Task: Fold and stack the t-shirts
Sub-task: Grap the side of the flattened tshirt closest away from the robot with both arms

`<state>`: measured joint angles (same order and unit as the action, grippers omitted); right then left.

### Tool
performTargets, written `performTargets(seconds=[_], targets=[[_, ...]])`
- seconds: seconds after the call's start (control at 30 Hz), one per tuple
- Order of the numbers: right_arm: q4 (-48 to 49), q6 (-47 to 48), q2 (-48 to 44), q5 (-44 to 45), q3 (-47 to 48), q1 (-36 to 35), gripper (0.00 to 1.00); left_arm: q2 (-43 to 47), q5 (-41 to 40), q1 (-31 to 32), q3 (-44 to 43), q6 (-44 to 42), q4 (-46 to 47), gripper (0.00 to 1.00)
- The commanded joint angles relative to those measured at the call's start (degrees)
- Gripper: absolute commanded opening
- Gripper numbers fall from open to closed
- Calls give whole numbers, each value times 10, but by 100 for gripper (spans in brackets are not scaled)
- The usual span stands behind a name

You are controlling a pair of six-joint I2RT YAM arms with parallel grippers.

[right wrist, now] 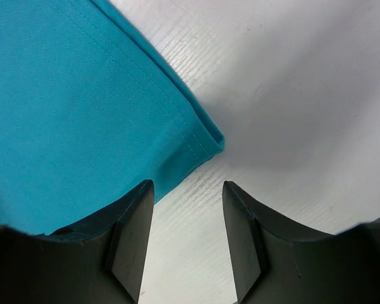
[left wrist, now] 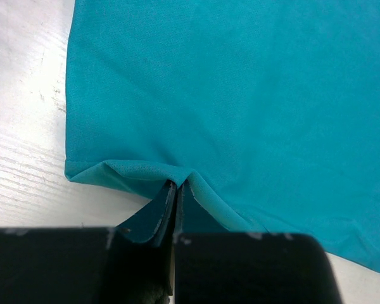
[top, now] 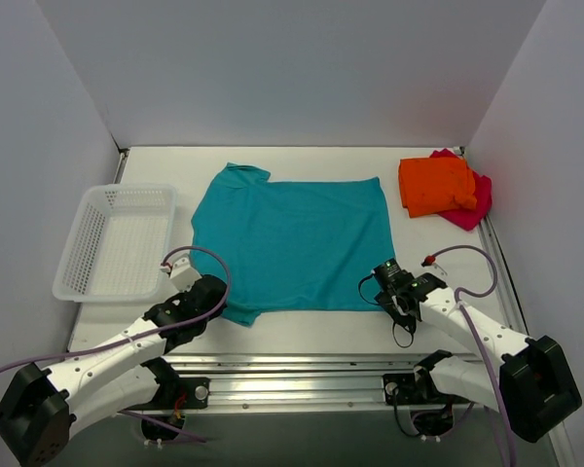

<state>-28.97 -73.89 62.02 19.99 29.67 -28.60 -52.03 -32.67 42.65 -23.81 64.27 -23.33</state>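
The teal-blue t-shirt (top: 292, 243) lies spread flat in the middle of the table. My left gripper (top: 214, 297) is shut on its near-left edge, and the cloth (left wrist: 240, 95) bunches up between the fingertips (left wrist: 175, 185). My right gripper (top: 394, 292) is open at the shirt's near-right corner (right wrist: 206, 136); its left finger (right wrist: 130, 209) lies over the cloth and its right finger (right wrist: 247, 215) over bare table. The orange t-shirt (top: 435, 185) lies folded on the magenta-pink t-shirt (top: 472, 204) at the far right.
A white plastic mesh basket (top: 117, 238) stands at the left, close to my left arm. Grey walls close in the table at the back and sides. A metal rail (top: 292, 375) runs along the near edge.
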Motion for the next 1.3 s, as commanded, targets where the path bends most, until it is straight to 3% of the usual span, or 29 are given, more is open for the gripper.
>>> performTargets(seconds=[0.0,0.67,0.83,0.87,0.93,0.97,1.27], targets=[[-33,-6,1,5,-7,-1,44,-6,-1,-4,1,0,22,2],[7,30,78,15,13,53,44,-24,-8,-6,20,5,52,2],[18,43,93,20,21,61,31,-23,-11,-10,24,4,55,2],[18,45,98,22,23,62,18,-23,-11,-11,25,3,57,2],[20,50,101,22,25,64,10,-23,-10,-12,25,4,58,2],[21,51,103,22,25,65,0,-23,-11,-13,25,4,58,2],[23,69,78,29,35,71,0,12,-12,-12,5,-3,20,2]])
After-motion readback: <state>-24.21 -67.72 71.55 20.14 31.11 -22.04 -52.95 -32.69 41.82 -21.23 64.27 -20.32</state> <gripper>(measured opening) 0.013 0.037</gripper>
